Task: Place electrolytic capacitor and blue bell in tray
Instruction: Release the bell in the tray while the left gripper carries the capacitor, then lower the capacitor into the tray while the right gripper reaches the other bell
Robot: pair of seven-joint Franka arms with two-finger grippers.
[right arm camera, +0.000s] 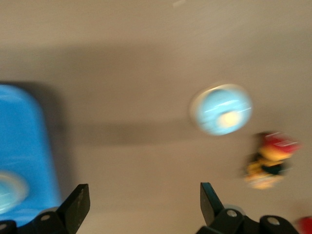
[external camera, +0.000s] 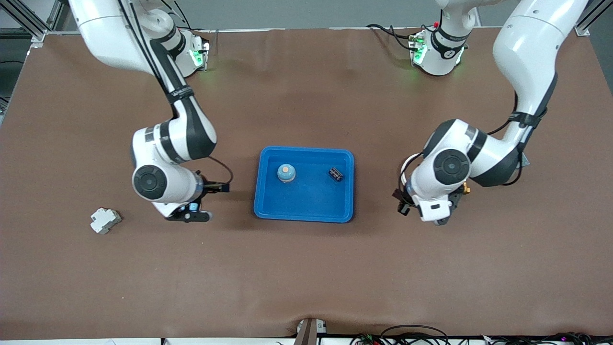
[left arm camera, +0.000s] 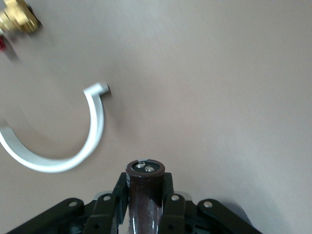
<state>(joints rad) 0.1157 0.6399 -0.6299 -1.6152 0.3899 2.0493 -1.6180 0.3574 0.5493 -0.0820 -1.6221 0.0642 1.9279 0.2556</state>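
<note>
The tray [external camera: 268, 203] holds a blue bell [external camera: 286, 173]; the left pincer [left arm camera: 145, 214] clamps a brown capacitor [left arm camera: 145, 187], the right pincer [right arm camera: 141, 200] gapes empty — a loose grip risks dropping it.

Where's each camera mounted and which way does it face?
Front: high across the table, facing the robots, looking down on the tray; both arms show.
Left wrist: on the left arm, looking down at the table; left gripper shut on a brown capacitor.
Right wrist: on the right arm, looking down; open right gripper shows.
Shared: front and right wrist both see the tray.
</note>
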